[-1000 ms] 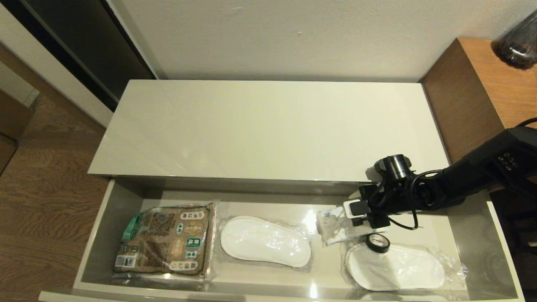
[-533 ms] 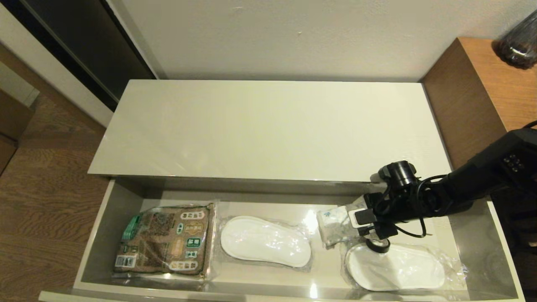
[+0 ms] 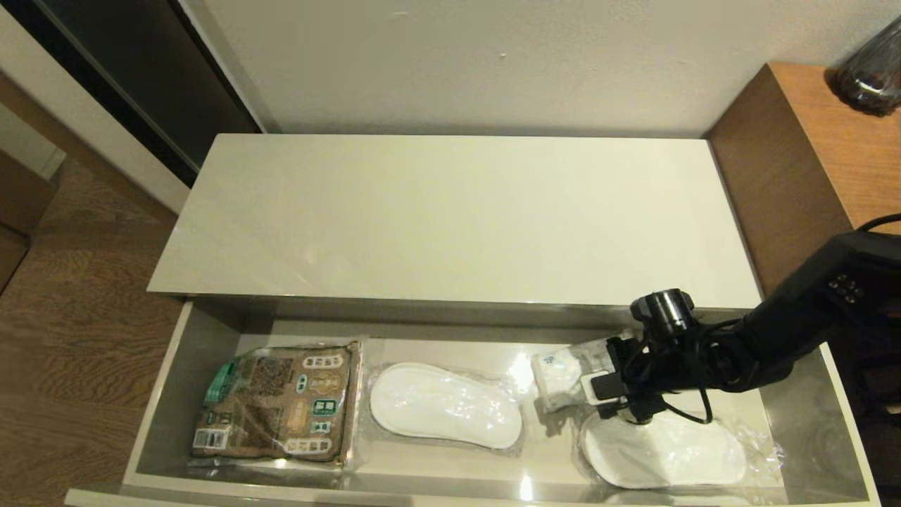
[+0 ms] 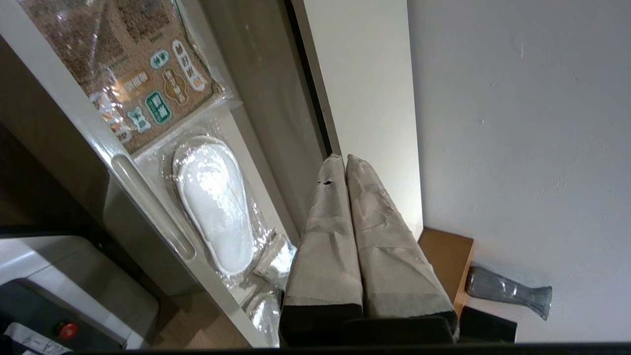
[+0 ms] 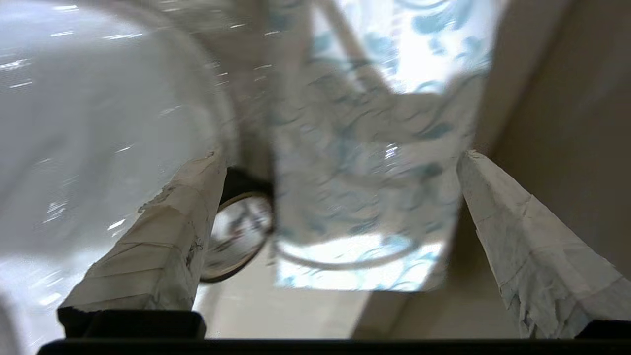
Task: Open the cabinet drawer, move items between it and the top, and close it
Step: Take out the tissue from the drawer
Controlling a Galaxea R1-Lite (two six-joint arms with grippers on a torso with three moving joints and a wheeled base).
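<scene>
The cabinet drawer (image 3: 163, 394) stands pulled out below the bare cream top (image 3: 450, 211). My right gripper (image 3: 597, 379) is low inside the drawer's right part, open, and its taped fingers (image 5: 172, 231) straddle the white packet with blue-green print (image 3: 558, 374) without closing on it. The right wrist view shows that packet (image 5: 374, 162) between the open jaws. The black tape roll (image 5: 240, 231) lies beside one finger there and is hidden under the wrist in the head view. My left gripper (image 4: 340, 159) is shut on nothing and parked in front of the drawer's front panel (image 4: 148, 212), out of the head view.
Two white slippers in clear bags (image 3: 445, 405) (image 3: 665, 451) and a brown-and-green printed packet (image 3: 278, 401) lie on the drawer floor. A taller brown wooden unit (image 3: 809, 162) with a dark glass vase (image 3: 871, 70) stands at the right, close to my right arm.
My right gripper has shifted slightly right and toward the front. It now covers the tape roll in the head view. The packet has barely moved.
</scene>
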